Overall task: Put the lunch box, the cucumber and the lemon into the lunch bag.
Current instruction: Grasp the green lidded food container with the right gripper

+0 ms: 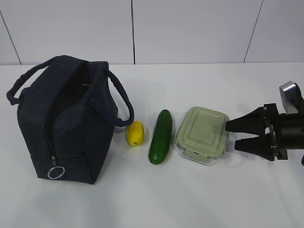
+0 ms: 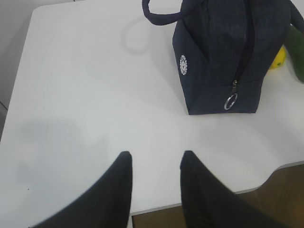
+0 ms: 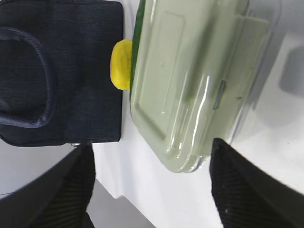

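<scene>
Four items are sitting in a row on the white table (image 1: 199, 199). Nearest the camera, the bag (image 1: 66, 123) is standing upright at the left, its ring pull (image 1: 55, 172) hanging low on the near end and the zipper running open up to the gaping top, handles arching on either side. Just right of it, the lemon (image 1: 135, 133) is lying close to the bag's side, with the cucumber (image 1: 161, 136) lying lengthwise next to it, and the box (image 1: 203, 134) resting beside that with its green lid on.

From the right edge, the right gripper (image 1: 232, 135) is reaching in at box height, its fingers spread apart and pointing at the box's right side, close but not touching. The left gripper (image 2: 156, 164) is hovering over bare table in front of the bag, its fingers also parted and holding nothing.
</scene>
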Robot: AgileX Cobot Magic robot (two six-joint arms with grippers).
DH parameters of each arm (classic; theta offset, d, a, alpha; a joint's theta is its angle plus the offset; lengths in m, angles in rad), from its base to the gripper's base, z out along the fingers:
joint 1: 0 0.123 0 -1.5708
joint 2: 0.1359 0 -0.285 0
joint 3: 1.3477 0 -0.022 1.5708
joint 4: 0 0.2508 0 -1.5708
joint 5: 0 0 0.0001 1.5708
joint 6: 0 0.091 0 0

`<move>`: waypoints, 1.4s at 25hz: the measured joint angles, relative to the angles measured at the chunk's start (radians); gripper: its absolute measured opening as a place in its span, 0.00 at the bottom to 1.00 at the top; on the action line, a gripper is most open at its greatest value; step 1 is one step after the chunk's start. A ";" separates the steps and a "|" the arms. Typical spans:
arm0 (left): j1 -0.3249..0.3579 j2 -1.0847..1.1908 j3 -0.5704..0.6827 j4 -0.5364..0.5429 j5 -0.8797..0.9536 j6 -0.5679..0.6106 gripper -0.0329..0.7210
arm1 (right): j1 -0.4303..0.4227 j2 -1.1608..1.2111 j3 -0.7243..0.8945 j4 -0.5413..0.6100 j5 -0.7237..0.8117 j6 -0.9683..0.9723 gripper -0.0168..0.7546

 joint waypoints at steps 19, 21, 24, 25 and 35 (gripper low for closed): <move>0.000 0.000 0.000 0.001 0.000 0.000 0.36 | 0.000 0.061 -0.001 0.089 0.008 -0.009 0.75; 0.000 0.000 0.000 0.001 0.000 0.000 0.36 | 0.000 0.065 -0.001 0.096 0.005 -0.010 0.75; 0.000 0.000 0.000 0.001 0.000 0.000 0.36 | 0.000 0.083 -0.001 0.101 0.001 -0.010 0.75; 0.000 0.000 0.000 0.001 0.000 0.000 0.36 | 0.000 0.088 -0.001 0.105 0.001 -0.012 0.75; 0.000 0.000 0.000 0.001 0.000 0.000 0.36 | 0.000 0.095 -0.030 0.174 -0.021 -0.054 0.75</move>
